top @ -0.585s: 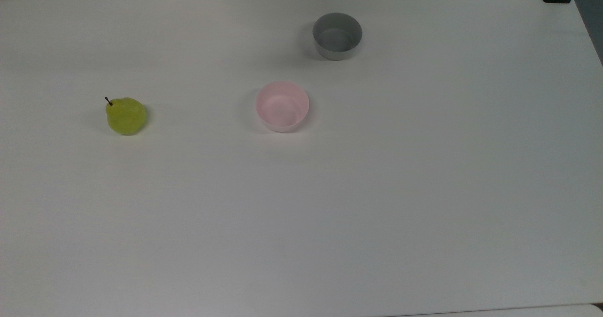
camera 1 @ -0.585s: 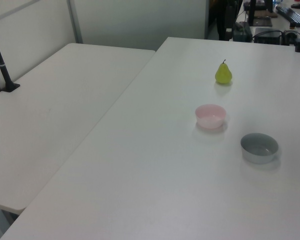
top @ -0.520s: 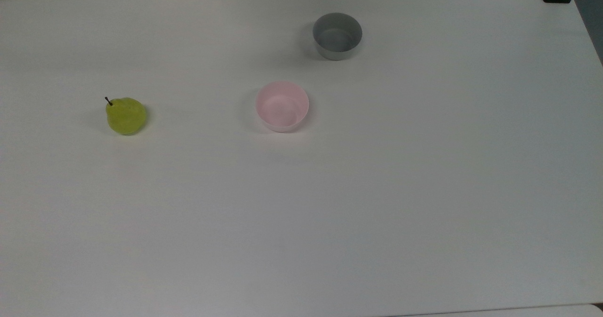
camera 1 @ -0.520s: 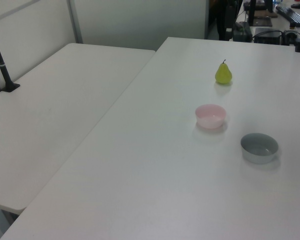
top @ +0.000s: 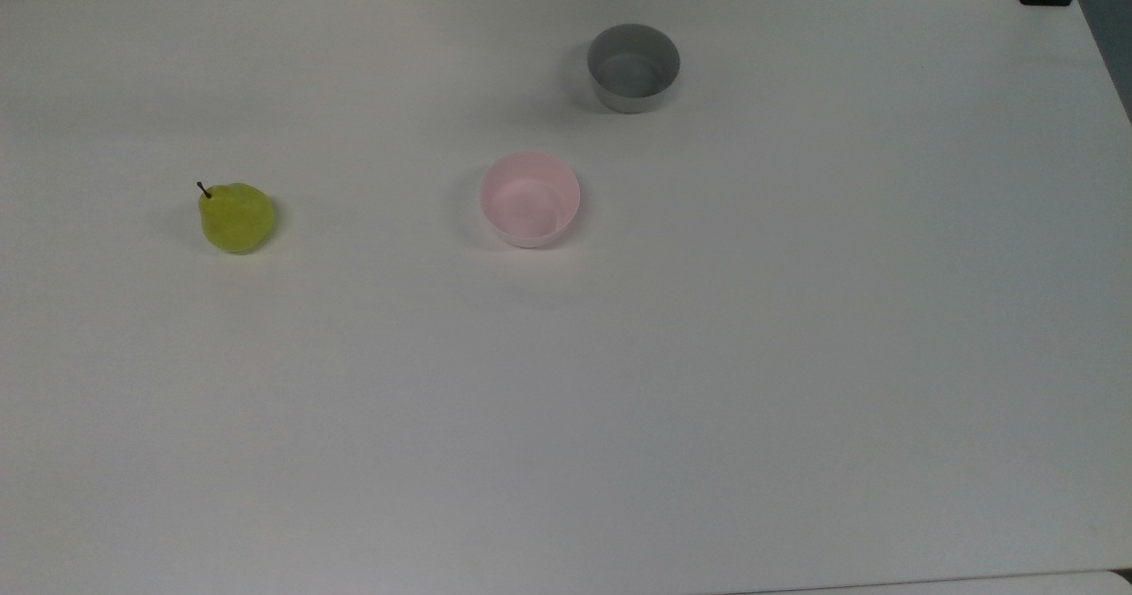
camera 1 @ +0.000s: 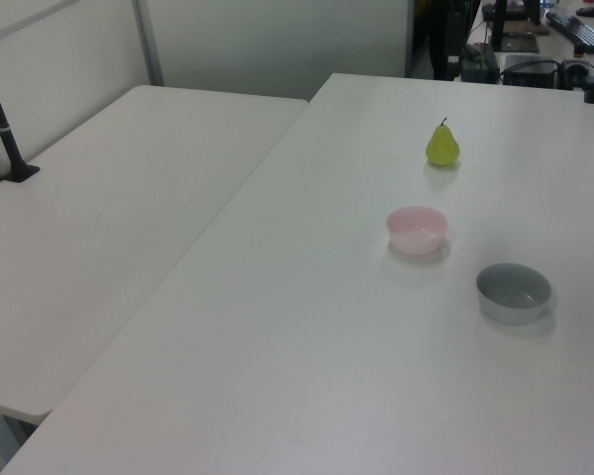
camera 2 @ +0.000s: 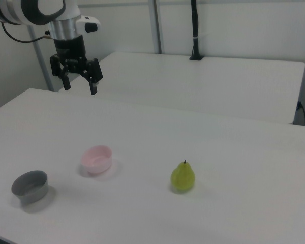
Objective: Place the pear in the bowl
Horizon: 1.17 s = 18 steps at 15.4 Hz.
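Observation:
The yellow-green pear (top: 236, 217) stands upright on the white table at the top view's left, also seen as the pear (camera 1: 443, 146) and the pear (camera 2: 183, 177). The pale pink bowl (top: 530, 199) sits empty near the middle, the same bowl (camera 1: 417, 230) and bowl (camera 2: 97, 159) in the side views. In the right view my gripper (camera 2: 80, 85) hangs high above the table at the upper left, open, with nothing between its fingers, well away from both pear and bowl.
A grey bowl (top: 633, 67) stands empty beyond the pink one; it shows as the grey bowl (camera 1: 514, 292) and the grey bowl (camera 2: 30, 187). A second white table (camera 1: 109, 228) adjoins this one. A black post (camera 2: 194, 30) stands on it.

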Available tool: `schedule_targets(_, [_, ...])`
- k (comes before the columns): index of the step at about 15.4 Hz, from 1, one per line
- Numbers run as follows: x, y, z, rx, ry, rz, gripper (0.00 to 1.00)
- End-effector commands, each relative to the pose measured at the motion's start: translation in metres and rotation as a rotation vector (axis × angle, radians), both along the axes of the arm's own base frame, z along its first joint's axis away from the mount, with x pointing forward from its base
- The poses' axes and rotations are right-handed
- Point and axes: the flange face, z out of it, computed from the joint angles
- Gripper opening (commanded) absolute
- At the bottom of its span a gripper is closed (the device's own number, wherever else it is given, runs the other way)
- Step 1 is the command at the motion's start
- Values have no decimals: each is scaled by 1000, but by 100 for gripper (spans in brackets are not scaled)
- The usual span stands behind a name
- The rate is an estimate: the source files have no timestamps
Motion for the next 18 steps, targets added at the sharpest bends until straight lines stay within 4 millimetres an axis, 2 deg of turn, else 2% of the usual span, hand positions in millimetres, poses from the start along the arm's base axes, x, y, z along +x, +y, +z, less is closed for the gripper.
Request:
schedule_targets(1, [-4,0,1,4,-8,11,100])
schedule_targets(5, [-5,-1,1,2,-5,10,100])
schedule_targets(12, [-5,-22,14,-10,-33,-18,100])
schedule_targets(16, [1,-45,20,-91,-53,-41,100])
schedule_targets(18, [17,-74,14,-120,-51,-73,100])
